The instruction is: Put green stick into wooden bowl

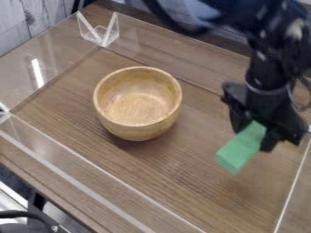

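Observation:
The green stick point(241, 149) hangs above the table at the right, its upper end pinched in my gripper point(263, 129), which is shut on it. Its lower end tilts down toward the front left and no longer rests on the wood. The black arm rises from the gripper to the top right. The wooden bowl point(138, 102) sits empty on the table, to the left of the gripper with a gap between them.
A clear plastic wall point(145, 187) runs along the front and right edges of the wooden table point(73, 136). A small clear stand point(98, 32) sits at the back left. Bare wood lies between the bowl and the stick.

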Action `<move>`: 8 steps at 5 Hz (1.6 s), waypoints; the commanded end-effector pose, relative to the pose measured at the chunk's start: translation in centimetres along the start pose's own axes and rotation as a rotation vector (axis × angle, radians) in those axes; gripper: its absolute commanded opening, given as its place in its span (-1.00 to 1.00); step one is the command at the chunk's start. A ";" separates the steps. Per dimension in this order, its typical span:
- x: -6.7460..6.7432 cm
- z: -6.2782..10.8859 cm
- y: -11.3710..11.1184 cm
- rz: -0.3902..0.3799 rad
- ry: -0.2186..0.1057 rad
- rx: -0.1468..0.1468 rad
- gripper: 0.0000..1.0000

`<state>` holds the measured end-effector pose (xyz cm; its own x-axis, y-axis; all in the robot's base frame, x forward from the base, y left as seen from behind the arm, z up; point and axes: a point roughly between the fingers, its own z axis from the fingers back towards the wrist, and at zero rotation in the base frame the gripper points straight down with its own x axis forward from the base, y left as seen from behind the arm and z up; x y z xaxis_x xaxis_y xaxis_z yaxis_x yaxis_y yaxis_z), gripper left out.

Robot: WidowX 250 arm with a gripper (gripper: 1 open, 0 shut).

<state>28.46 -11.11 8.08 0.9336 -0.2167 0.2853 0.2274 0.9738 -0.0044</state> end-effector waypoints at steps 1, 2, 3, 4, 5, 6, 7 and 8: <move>2.1 2.8 2.7 0.000 -0.073 0.010 -1.00; 2.6 3.4 5.6 0.017 -0.068 0.028 -1.00; 3.6 3.9 5.2 0.037 -0.066 0.030 -1.00; 3.9 4.8 5.9 0.066 -0.062 0.039 -1.00; 3.5 4.5 4.9 0.100 -0.059 0.049 -1.00; 3.2 4.0 3.6 0.128 -0.054 0.056 -1.00; 3.1 3.9 4.0 0.148 -0.048 0.059 -1.00; 3.0 4.4 4.9 0.182 -0.047 0.070 -1.00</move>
<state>30.86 -6.83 11.59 0.9578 -0.0492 0.2832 0.0465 0.9988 0.0161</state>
